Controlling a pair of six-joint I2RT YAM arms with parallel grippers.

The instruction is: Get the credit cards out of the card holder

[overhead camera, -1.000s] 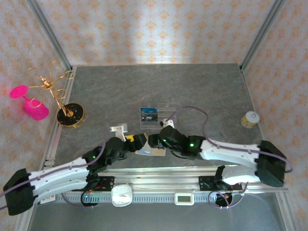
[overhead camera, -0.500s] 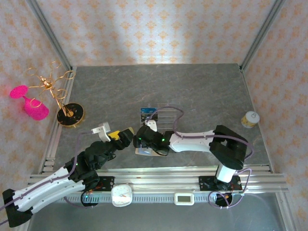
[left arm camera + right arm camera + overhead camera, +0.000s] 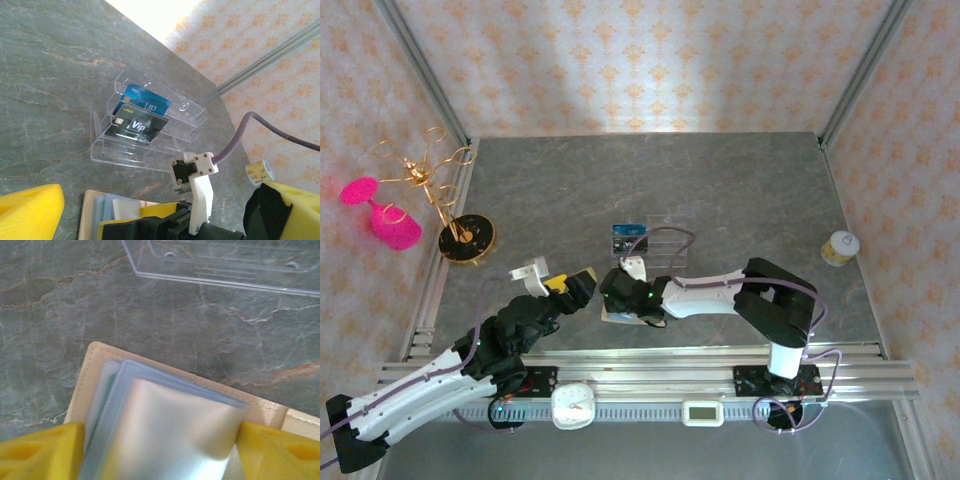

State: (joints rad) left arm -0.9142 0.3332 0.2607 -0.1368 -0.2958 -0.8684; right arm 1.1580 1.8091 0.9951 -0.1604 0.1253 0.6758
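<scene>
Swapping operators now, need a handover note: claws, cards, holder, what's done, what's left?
Left claw: open, empty, beside the card holder.
Right claw: open over the holder, fingers either side of the credit cards, no grip evident.
Cards lie in the opened holder, nearside of the clear tray with two other cards.
Done: claw lined up. Left: pull every card out.

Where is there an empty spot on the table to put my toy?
The back of the table, between the wall and the clear tray, is bare. So are the patches from the tray to the yellow roll and to the gold stand. The front middle is crowded: the left gripper and right gripper crowd the wallet.
</scene>
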